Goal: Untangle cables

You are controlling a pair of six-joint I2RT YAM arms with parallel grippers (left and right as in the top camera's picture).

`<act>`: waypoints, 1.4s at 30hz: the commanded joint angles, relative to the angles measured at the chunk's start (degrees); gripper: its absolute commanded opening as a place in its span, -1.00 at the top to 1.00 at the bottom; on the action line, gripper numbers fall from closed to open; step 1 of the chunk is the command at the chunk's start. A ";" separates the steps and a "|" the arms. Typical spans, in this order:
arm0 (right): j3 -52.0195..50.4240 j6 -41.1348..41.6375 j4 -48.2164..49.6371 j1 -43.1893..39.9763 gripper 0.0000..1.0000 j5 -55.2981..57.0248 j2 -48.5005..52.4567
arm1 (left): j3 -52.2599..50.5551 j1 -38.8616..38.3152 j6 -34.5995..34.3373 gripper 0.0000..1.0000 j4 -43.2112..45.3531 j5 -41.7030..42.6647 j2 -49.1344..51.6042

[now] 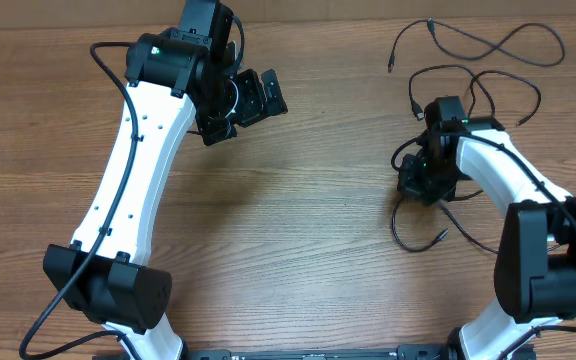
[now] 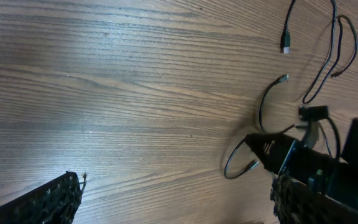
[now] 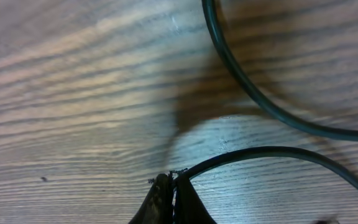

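Right claw [image 3: 171,198]: closed, its tips pinching one thin black cable [image 3: 272,151] right down at the table [image 1: 318,220].
Left claw [image 1: 240,110]: wide open and holding nothing, well away from the right claw, across the table.
Where the cables are: the bunch [image 1: 448,68] lies around the right claw, with loops on its far side and its near side. One loose cable [image 1: 473,45] lies apart, beyond the bunch.
Step in hand: by my reading, you are drawing one strand out of the bunch.
Doing it well: lift a little first so the strand clears the wood, then pull slowly along the strand's own line, not across it. Watch the second cable [image 3: 247,93] just beside the right claw. If it starts to follow, stop and bring the left claw over to pin it.
Held cable's axis: it leaves the tips and runs off to the right of the wrist view in a shallow arch, lying flat.
Its ends: one plug shows near the right claw, at the tip of a loop running out from under it.
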 commanded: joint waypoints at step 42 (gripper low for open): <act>23.32 2.23 -8.24 -29.33 0.86 13.49 1.33 | 1.20 0.35 0.92 -1.00 -0.02 -1.92 0.13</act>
